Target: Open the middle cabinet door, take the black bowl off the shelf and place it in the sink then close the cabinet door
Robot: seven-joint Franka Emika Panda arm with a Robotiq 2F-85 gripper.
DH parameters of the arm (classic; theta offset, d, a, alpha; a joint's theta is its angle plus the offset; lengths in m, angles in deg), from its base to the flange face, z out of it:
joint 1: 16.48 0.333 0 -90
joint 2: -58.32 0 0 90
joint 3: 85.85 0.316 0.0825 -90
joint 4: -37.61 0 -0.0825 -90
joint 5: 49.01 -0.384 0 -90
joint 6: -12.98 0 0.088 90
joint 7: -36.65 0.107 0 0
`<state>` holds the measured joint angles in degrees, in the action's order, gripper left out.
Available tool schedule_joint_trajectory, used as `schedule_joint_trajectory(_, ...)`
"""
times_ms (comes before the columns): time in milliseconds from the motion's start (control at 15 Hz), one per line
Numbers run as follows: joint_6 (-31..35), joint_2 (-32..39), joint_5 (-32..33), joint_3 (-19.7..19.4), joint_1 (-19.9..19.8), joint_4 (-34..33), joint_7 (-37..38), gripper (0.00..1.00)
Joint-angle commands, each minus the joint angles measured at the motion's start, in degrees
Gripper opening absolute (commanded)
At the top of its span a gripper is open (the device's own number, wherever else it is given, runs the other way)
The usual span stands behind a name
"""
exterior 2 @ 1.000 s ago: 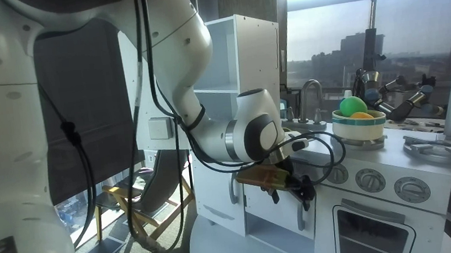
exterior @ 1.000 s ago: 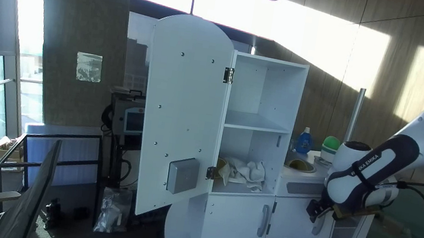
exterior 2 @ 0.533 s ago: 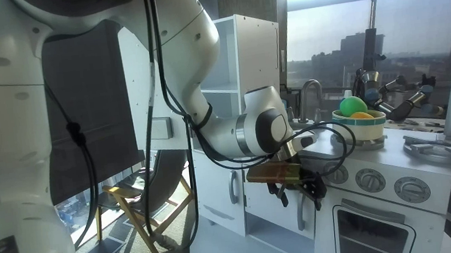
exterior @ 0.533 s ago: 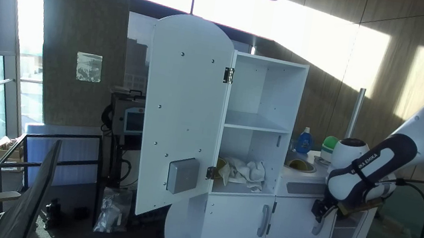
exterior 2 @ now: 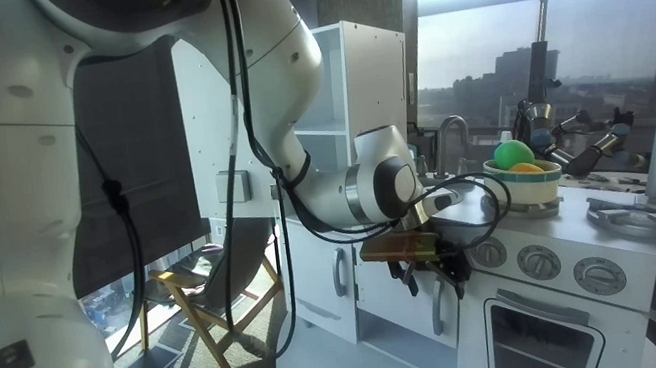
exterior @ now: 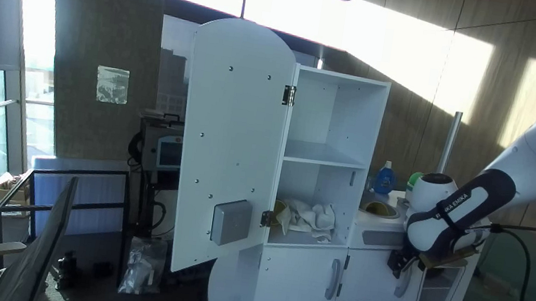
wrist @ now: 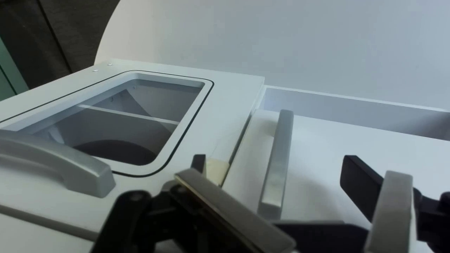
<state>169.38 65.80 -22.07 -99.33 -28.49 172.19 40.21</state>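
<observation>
The middle cabinet door, small, white and plain, is closed on the toy kitchen's lower front; its grey upright handle shows in all views. My gripper is open, facing that door. In the wrist view the handle appears between the fingers, apart from both; the depth is hard to judge. In an exterior view the gripper hangs around the handle's upper end. The sink sits in the counter above, a yellowish rounded thing in it. The black bowl cannot be seen.
An oven door with a bar handle adjoins on one side; something dark and rounded shows through its window. The tall arched door stands wide open, with white cloth on a shelf. A pot stands on the counter.
My gripper first shifted right, towards the oven, in both exterior views. In the last half second it has come back left in an exterior view and risen slightly. The doors have not moved.
</observation>
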Motion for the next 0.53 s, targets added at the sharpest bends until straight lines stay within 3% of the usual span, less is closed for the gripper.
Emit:
schedule_joint_trajectory(0,-0.9,1.3,1.2,-0.7,1.7,-1.8,1.0,0.70)
schedule_joint_trajectory(467,-1.5,-1.3,2.3,-1.5,2.7,0.3,4.2,0.17)
